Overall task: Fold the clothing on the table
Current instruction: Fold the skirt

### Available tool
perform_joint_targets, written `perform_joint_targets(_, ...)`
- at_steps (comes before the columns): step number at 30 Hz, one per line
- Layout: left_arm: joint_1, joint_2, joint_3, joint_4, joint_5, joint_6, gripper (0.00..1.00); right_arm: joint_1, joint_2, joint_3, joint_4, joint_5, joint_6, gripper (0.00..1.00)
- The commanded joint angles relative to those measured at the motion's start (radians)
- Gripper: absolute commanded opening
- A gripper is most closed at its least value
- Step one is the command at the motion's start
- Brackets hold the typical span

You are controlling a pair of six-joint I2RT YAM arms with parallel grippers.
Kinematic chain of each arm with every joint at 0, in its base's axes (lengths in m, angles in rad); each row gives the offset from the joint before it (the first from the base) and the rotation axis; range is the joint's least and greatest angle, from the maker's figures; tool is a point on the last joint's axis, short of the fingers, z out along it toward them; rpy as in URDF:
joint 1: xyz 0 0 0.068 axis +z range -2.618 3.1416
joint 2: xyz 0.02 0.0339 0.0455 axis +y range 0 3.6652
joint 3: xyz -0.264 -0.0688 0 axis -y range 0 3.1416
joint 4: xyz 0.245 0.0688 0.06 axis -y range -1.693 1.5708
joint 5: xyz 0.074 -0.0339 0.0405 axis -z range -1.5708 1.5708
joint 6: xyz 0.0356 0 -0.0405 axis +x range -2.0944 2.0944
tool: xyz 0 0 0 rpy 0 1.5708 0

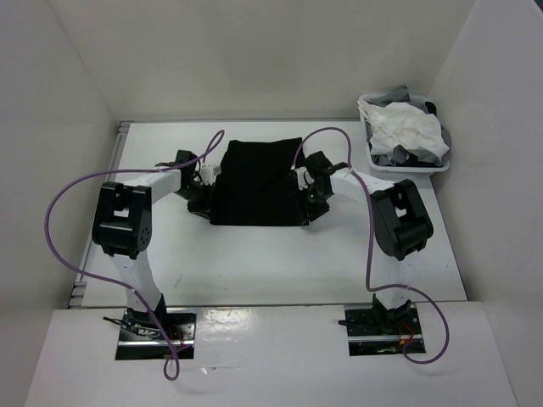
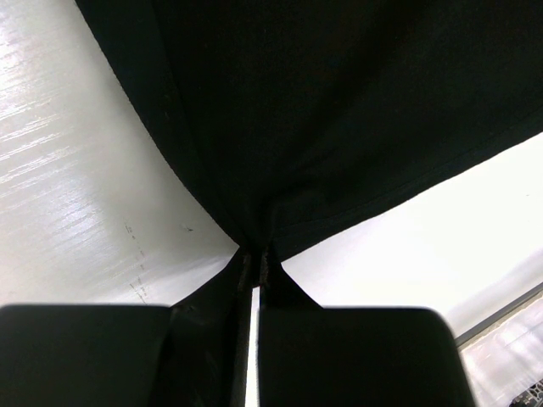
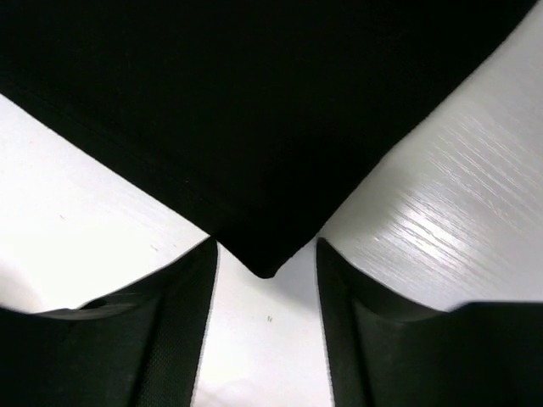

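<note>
The black clothing lies flat as a rough rectangle in the middle of the white table. My left gripper sits at its near left corner. In the left wrist view that gripper is shut on a pinched-up bit of the clothing's edge. My right gripper is at the near right corner. In the right wrist view it stands open, its fingers either side of the clothing's corner tip, with white table showing between fabric and fingers.
A small basket stands at the back right of the table, holding a white garment and grey cloth. White walls close in the table on the left, back and right. Purple cables loop off both arms.
</note>
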Motion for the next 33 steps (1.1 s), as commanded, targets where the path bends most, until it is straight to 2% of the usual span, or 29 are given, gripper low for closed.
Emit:
perform_joint_targets(1,0.004,0.011,0.000,-0.009,0.027,0.004,0.00,0.001,0.041,0.004,-0.016,-0.031,-0.010,0.52)
perform_joint_targets(14,0.004,0.011,0.000,-0.009,0.036,0.013,0.00,0.001,0.050,0.014,-0.025,-0.109,-0.029,0.50)
perform_joint_targets(16,0.004,0.011,0.000,-0.009,0.036,0.013,0.00,0.001,0.050,0.023,-0.025,-0.109,-0.029,0.47)
perform_joint_targets(23,0.004,0.011,0.000,-0.009,0.045,0.022,0.00,0.001,0.059,0.023,-0.025,-0.109,-0.038,0.31)
perform_joint_targets(24,0.004,0.021,0.000,-0.018,0.045,0.022,0.00,0.001,0.059,0.023,-0.025,-0.098,-0.038,0.25)
perform_joint_targets(28,0.004,0.021,0.000,-0.031,0.054,0.033,0.00,0.001,0.039,0.023,-0.025,-0.086,-0.038,0.14)
perform_joint_targets(33,0.004,-0.054,0.023,-0.112,0.088,0.094,0.00,0.001,0.018,0.035,-0.073,-0.075,-0.059,0.03)
